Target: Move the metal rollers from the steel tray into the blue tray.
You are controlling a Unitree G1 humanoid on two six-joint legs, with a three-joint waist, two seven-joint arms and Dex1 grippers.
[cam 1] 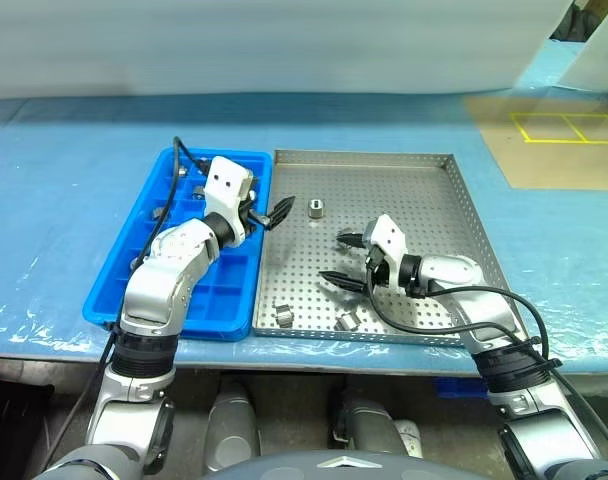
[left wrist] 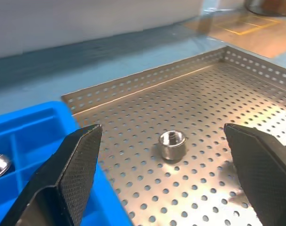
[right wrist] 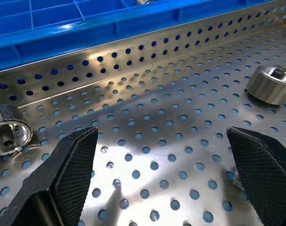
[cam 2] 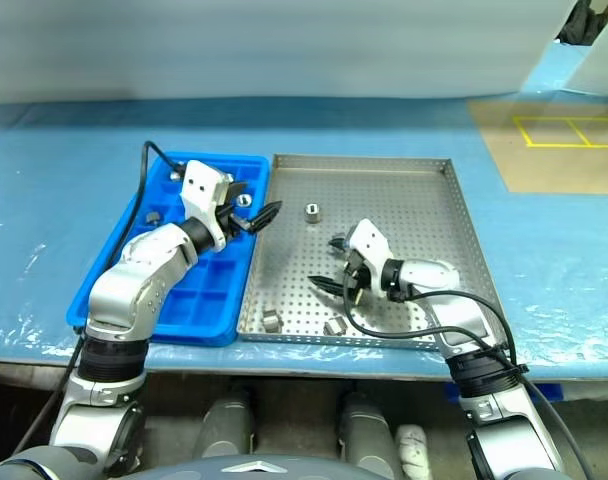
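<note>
On a blue-covered table (cam 1: 64,200), the large square steel tray (cam 1: 424,190) of perforated silver-grey metal lies with its left rim touching the bright blue plastic tray (cam 1: 134,265) of small square compartments. Taking the steel tray as the landmark, four small shiny hollow metal rollers sit on its holed floor: one roller (cam 1: 315,209) stands upright near its far-left part, a second roller (cam 1: 282,316) rests close to its near-left corner, a third roller (cam 1: 348,321) lies by its near rim a little to the right of the second, and a fourth is mostly hidden behind the right gripper's far finger. Left of the steel tray, further rollers rest in compartments of the blue tray, one (cam 1: 156,214) toward that tray's left side and another (cam 2: 244,200) near its far right corner, just beside the steel tray's left rim.

The left gripper (cam 1: 274,213) hangs over the steel tray's left rim, pointing across toward the upright roller; its two black fingers (left wrist: 70,174) are spread wide and hold nothing, with the roller seen between them in the wrist view but apart from both. The right gripper (cam 1: 342,258) is above the middle of the steel tray's floor, pointing toward its left rim, its black fingers (right wrist: 72,165) also spread wide and empty, clear of the rollers nearby.
</note>
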